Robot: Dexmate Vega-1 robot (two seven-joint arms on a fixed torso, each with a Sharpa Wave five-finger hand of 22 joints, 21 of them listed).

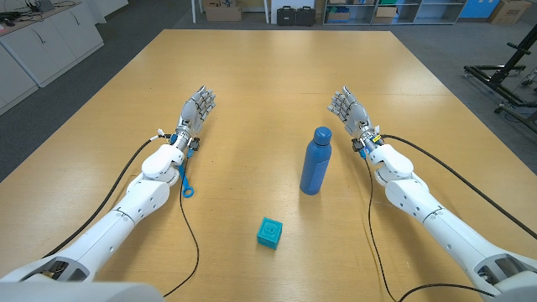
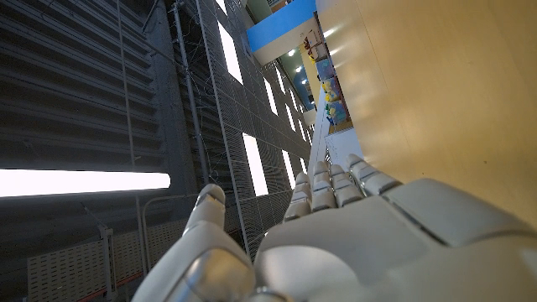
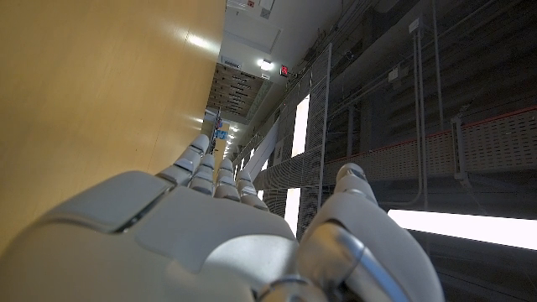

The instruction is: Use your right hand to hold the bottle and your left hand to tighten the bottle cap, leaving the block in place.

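A broad light wooden bench [image 1: 268, 75] spans the head view. Beyond its far edge, at twelve o'clock, cardboard boxes [image 1: 223, 11] and black cases [image 1: 296, 14] sit on the grey floor [image 1: 126, 38]. White cabinets [image 1: 42, 42] stand at ten o'clock, a black metal frame [image 1: 503, 80] at two.

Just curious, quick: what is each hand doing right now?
Left hand: open, fingers apart, holding nothing.
Right hand: open, holding nothing, beside the bottle.
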